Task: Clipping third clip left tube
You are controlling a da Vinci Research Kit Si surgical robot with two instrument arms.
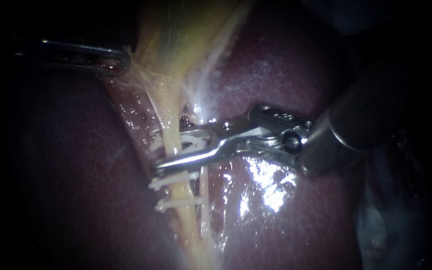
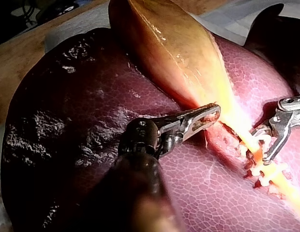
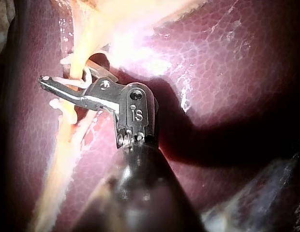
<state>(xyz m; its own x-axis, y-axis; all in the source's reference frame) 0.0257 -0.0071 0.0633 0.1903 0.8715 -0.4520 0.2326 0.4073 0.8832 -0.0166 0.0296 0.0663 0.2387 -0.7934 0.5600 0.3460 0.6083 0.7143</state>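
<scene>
Endoscope view: our right instrument's end effector (image 1: 170, 149) holds a clip (image 1: 193, 142) astride the left tube (image 1: 170, 120); our left instrument (image 1: 121, 62) clenches tissue (image 1: 138, 75); slack there risks partial closure.

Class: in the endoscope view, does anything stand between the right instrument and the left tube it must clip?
Nothing visible does: the right instrument, carrying a clip, straddles the left tube above two placed clips.

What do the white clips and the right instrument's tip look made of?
Silvery end effector of the right instrument: bare polished metal, likely steel, given bright glints. White clips, two across the pale yellow tube, one held in the end effector: matte, opaque, probably plastic.
</scene>
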